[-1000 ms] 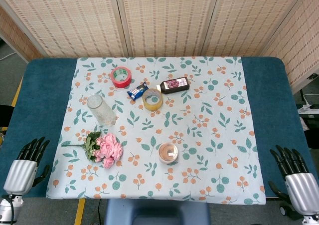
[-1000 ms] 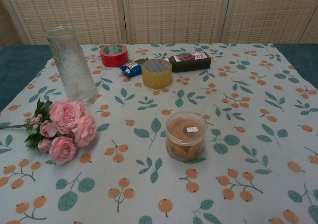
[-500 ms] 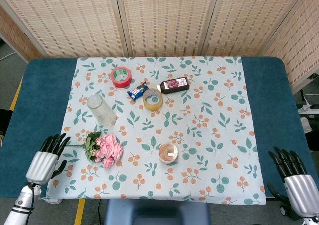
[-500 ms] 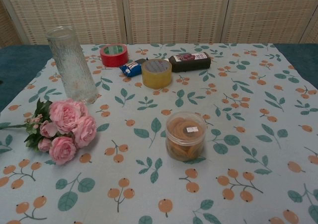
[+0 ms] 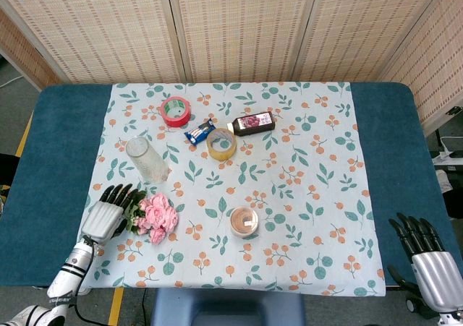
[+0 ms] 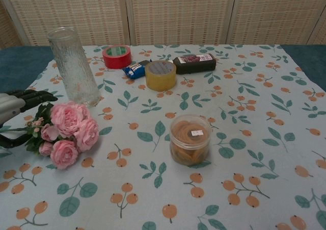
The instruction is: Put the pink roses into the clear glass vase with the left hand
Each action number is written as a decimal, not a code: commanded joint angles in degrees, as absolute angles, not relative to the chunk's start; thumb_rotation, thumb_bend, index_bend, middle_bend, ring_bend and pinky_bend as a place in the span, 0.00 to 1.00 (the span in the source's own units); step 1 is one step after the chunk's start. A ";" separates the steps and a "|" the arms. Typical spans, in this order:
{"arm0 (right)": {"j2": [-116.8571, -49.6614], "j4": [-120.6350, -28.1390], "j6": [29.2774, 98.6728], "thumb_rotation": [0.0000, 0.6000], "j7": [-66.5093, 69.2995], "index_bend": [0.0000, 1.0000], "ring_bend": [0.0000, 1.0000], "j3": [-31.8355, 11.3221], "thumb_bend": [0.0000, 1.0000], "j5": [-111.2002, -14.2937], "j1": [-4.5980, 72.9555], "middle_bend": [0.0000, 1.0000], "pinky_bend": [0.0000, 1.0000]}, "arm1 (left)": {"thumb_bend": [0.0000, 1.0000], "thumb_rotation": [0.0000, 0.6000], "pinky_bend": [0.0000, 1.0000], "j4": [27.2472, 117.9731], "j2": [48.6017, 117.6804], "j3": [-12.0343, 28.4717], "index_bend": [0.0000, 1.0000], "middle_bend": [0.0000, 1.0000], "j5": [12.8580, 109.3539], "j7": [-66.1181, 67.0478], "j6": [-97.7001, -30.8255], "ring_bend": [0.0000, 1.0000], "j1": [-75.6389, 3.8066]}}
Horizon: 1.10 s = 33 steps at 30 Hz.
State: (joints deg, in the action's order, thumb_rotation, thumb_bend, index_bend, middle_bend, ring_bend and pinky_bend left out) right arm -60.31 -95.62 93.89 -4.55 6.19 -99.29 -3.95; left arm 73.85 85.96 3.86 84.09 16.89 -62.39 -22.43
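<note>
Several ruffled pink roses (image 5: 157,217) (leafy stems), ribbed glass vase (image 5: 147,160), metallic left hand (image 5: 107,214)

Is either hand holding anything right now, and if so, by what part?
Nothing is held. The left hand is open over the stem end of the pink roses, its fingers not closed on them. The right hand is open and away from everything.

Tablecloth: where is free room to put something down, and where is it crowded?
Free: the tablecloth's right half, beyond the bottle and tub, and the front strip. Crowded: the back left, around both tapes, and the left edge, with vase, roses, left hand.
</note>
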 commanded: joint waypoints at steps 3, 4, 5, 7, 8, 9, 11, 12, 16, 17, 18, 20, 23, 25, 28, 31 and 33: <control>-60.07 -95.84 93.64 1.00 -4.70 0.00 0.00 6.17 0.18 -99.35 -4.10 0.00 0.00 | 0.42 1.00 0.09 73.95 86.85 3.82 0.09 0.00 81.05 21.05 -59.17 0.00 -23.83; -60.00 -95.90 93.73 1.00 -4.74 0.00 0.00 6.16 0.18 -99.42 -4.19 0.00 0.00 | 0.42 1.00 0.09 73.98 87.05 3.95 0.22 0.00 80.54 21.38 -58.77 0.00 -24.14; -59.93 -95.94 93.77 1.00 -4.76 0.00 0.00 6.14 0.18 -99.38 -4.27 0.00 0.00 | 0.42 1.00 0.09 73.84 87.27 3.94 0.31 0.01 80.60 21.34 -58.94 0.00 -24.27; -59.82 -96.04 93.74 1.00 -4.72 0.00 0.00 6.04 0.18 -99.23 -4.38 0.00 0.00 | 0.42 1.00 0.09 73.33 87.89 3.73 0.54 0.09 81.69 20.14 -60.39 0.00 -24.27; -59.78 -96.08 93.66 1.00 -4.73 0.00 0.00 6.00 0.18 -99.14 -4.39 0.00 0.00 | 0.42 1.00 0.10 72.89 88.21 3.56 0.62 0.16 82.41 19.29 -61.19 0.00 -24.23; -59.75 -96.11 93.54 1.00 -4.73 0.00 0.00 5.97 0.18 -99.08 -4.40 0.00 0.00 | 0.42 1.00 0.10 72.35 88.47 3.27 0.67 0.20 83.00 18.56 -61.67 0.01 -24.22; -59.67 -96.19 93.25 1.00 -4.75 0.00 0.00 5.99 0.18 -99.02 -4.40 0.00 0.00 | 0.43 1.00 0.10 71.33 88.77 2.60 0.75 0.28 83.53 17.21 -61.61 0.04 -24.30; -59.64 -96.28 93.12 1.00 -4.77 0.00 0.00 6.02 0.18 -99.09 -4.40 0.00 0.00 | 0.43 1.00 0.10 70.80 88.88 2.36 0.76 0.29 83.47 17.04 -61.29 0.04 -24.41; -59.48 -96.53 92.87 1.00 -4.82 0.00 0.00 6.03 0.18 -99.12 -4.49 0.00 0.00 | 0.47 1.00 0.10 70.02 89.44 2.38 0.87 0.38 84.34 13.15 -62.81 0.10 -24.42; -59.44 -96.60 92.88 1.00 -4.84 0.00 0.00 5.99 0.18 -99.10 -4.54 0.00 0.00 | 0.47 1.00 0.10 69.82 89.64 2.58 0.89 0.40 84.95 10.70 -64.17 0.11 -24.23; -59.42 -96.59 92.86 1.00 -4.82 0.00 0.00 5.96 0.18 -99.05 -4.55 0.00 0.00 | 0.47 1.00 0.10 69.75 89.73 2.73 0.91 0.44 85.20 9.33 -64.88 0.14 -24.12; -59.36 -96.63 92.75 1.00 -4.77 0.00 0.00 5.91 0.18 -98.94 -4.59 0.00 0.00 | 0.47 1.00 0.10 69.56 89.66 3.38 0.92 0.47 86.13 4.63 -67.55 0.16 -23.78; -59.28 -96.73 92.55 1.00 -4.72 0.00 0.00 5.87 0.18 -98.81 -4.64 0.00 0.00 | 0.46 1.00 0.10 69.79 89.04 4.68 0.92 0.48 87.03 -1.64 -71.76 0.17 -23.11; -59.22 -96.78 92.34 1.00 -4.73 0.00 0.00 5.87 0.18 -98.80 -4.62 0.00 0.00 | 0.46 1.00 0.10 71.95 87.79 5.76 0.92 0.48 86.58 -7.88 -73.61 0.17 -22.50; -59.11 -96.88 92.09 1.00 -4.79 0.00 0.00 5.89 0.18 -98.79 -4.64 0.00 0.00 | 0.46 1.00 0.10 76.68 84.50 7.84 0.92 0.49 84.93 -18.19 -75.07 0.17 -21.64; -58.94 -97.02 91.97 1.00 -4.66 0.00 0.00 5.87 0.18 -98.71 -4.68 0.00 0.00 | 0.46 1.00 0.10 81.29 80.90 10.74 0.92 0.49 83.18 -27.24 -76.96 0.18 -20.81; -58.86 -97.07 91.85 1.00 -4.58 0.00 0.00 5.88 0.18 -98.62 -4.72 0.00 0.00 | 0.46 1.00 0.10 83.21 79.37 12.69 0.92 0.49 82.77 -30.53 -78.65 0.18 -20.61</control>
